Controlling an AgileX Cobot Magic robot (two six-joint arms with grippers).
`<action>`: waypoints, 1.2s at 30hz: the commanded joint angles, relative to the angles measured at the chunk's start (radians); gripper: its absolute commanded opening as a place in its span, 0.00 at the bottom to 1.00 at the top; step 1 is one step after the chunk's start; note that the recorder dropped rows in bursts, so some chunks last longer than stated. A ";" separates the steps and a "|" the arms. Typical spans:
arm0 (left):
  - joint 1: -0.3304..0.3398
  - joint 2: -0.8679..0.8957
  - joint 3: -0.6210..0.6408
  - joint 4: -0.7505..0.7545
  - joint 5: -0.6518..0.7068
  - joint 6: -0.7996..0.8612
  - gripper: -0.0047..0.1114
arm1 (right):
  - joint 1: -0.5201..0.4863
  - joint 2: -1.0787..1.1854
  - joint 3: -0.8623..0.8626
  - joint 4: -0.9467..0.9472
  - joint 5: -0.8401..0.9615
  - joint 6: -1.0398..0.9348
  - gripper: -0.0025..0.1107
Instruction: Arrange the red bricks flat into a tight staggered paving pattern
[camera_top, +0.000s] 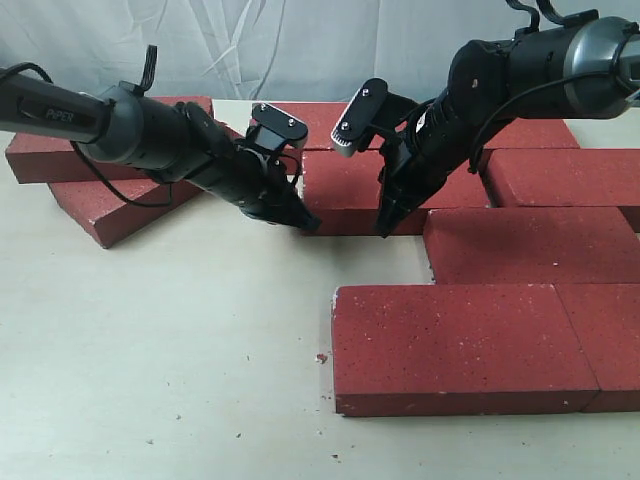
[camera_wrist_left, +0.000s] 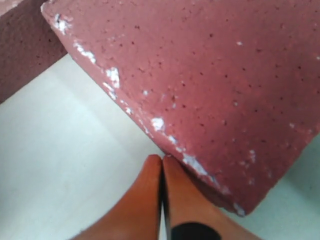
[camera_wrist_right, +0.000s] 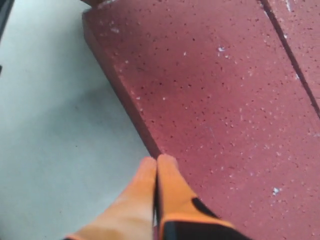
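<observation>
Several red bricks lie flat on the pale table. One middle brick (camera_top: 350, 190) sits between both grippers. My left gripper (camera_top: 308, 224) is shut and empty, its tips against that brick's near left corner (camera_wrist_left: 210, 100). At the same brick's front edge (camera_wrist_right: 210, 100) my right gripper (camera_top: 384, 230) is also shut, holding nothing. To the right lie staggered bricks (camera_top: 530, 245), (camera_top: 560, 175), and a large near brick (camera_top: 460, 345). Two loose bricks (camera_top: 110, 205) lie at the far left, one overlapping the other.
A further brick (camera_top: 320, 118) lies at the back behind the arms. Bare table surface (camera_top: 170, 350) spreads across the near left. Small crumbs (camera_top: 322, 357) dot the table near the front brick. A white cloth backdrop (camera_top: 300, 40) hangs behind.
</observation>
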 joint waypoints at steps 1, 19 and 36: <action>-0.015 0.022 -0.002 -0.032 0.007 0.003 0.04 | -0.005 -0.009 -0.003 0.001 -0.006 0.001 0.02; -0.084 0.087 -0.092 -0.086 0.020 0.027 0.04 | -0.005 -0.009 -0.003 -0.003 -0.023 0.001 0.02; -0.031 0.077 -0.112 0.154 0.102 -0.146 0.04 | -0.005 -0.009 -0.003 -0.003 -0.025 0.001 0.02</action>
